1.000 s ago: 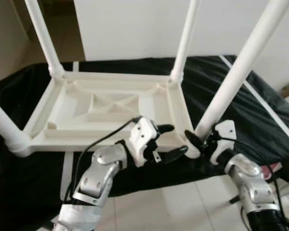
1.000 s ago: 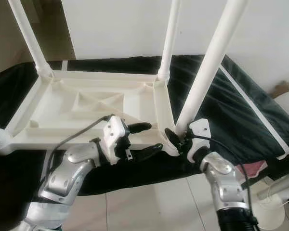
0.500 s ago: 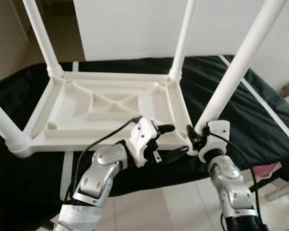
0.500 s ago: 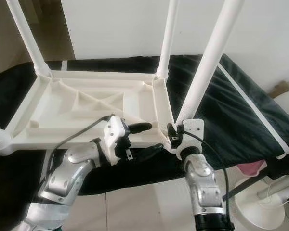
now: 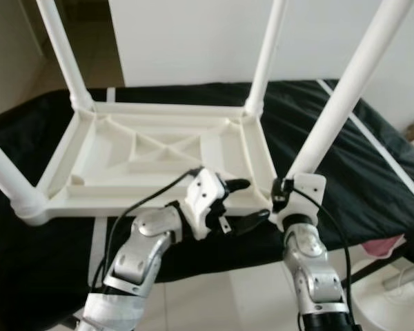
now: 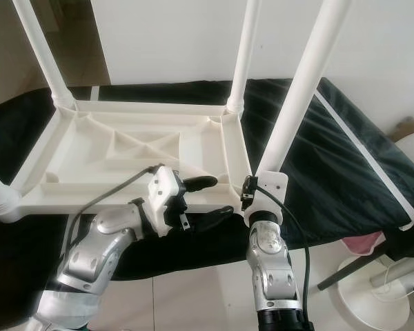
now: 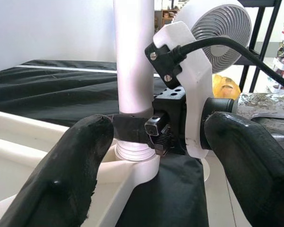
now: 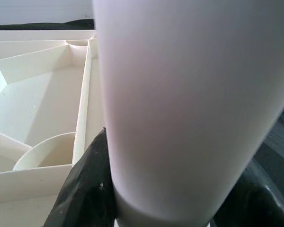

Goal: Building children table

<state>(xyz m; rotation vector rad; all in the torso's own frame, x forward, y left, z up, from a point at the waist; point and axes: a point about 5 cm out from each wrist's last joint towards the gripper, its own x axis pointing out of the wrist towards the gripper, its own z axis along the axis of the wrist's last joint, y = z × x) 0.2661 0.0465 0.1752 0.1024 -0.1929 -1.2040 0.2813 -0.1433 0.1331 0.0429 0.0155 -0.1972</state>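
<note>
Seating the near-right leg point(image 5: 334, 114) into its corner socket is judged to be the step in hand. Nearest the camera, the left gripper point(image 5: 243, 203) hovers with its two black fingers spread apart and empty, just beside the tabletop's near rail. Beside it, the right gripper point(image 6: 252, 195) is clamped on the base of the near-right leg, one finger point(image 8: 87, 189) pressed against the tube where it meets the socket collar.

The tabletop point(image 5: 159, 155) lies upside down on a black cloth point(image 5: 372, 179), ribbed underside facing up, long axis running left to right. Four white legs point upward and lean slightly outward: near-left leg point(image 5: 7, 181), near-right leg, far-left leg point(image 5: 63, 52) and far-right leg point(image 5: 265, 58).

The next move probably calls for a firm downward push or twist along the tube's axis, the free gripper bracing the rail so the top does not slide.
</note>
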